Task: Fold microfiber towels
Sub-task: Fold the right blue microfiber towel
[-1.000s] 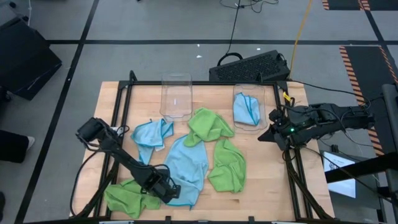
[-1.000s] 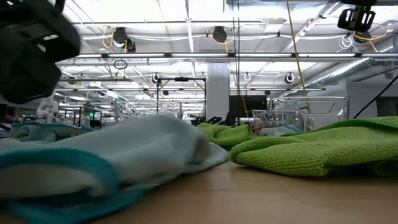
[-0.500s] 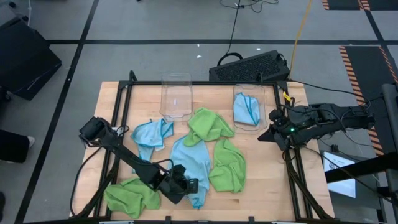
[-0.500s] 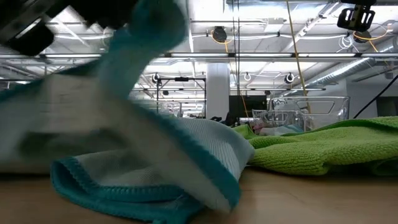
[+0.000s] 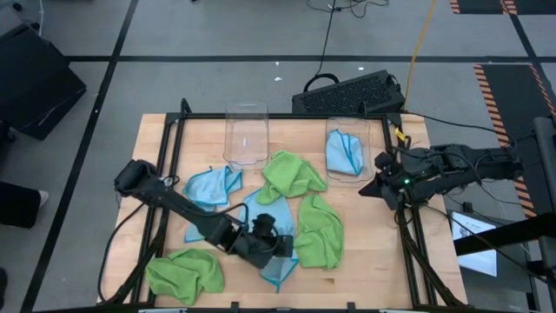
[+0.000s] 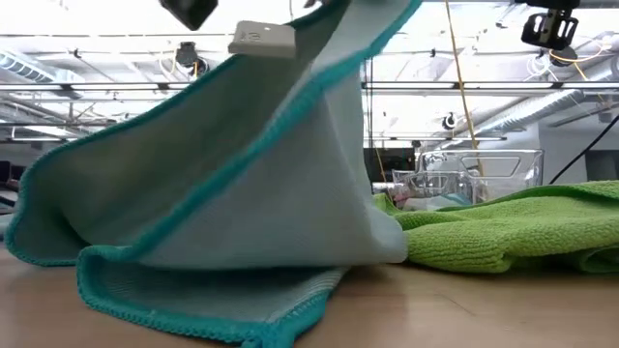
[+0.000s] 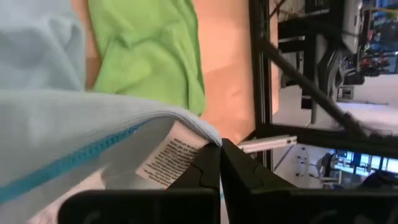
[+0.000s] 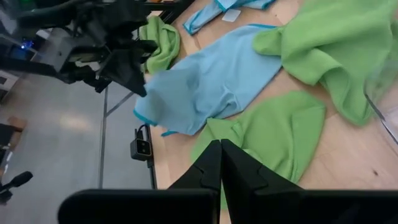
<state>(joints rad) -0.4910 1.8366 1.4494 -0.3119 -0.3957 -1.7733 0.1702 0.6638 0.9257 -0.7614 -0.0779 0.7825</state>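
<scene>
The left gripper is at the front middle of the table, with its fingers pressed together on the edge of a light blue towel, near its white label. That edge is lifted off the wood, so in the low view the cloth stands like a tent while its lower part lies on the table.

The right gripper waits at the right edge of the table, with its fingers together and nothing between them.

3 green towels are on the table: 1 at the front left corner, 1 crumpled in the middle and 1 just right of the lifted cloth. Another blue towel lies to the left of the middle. 2 clear bins stand at the back: the left bin and the right bin, which holds a third blue towel.
</scene>
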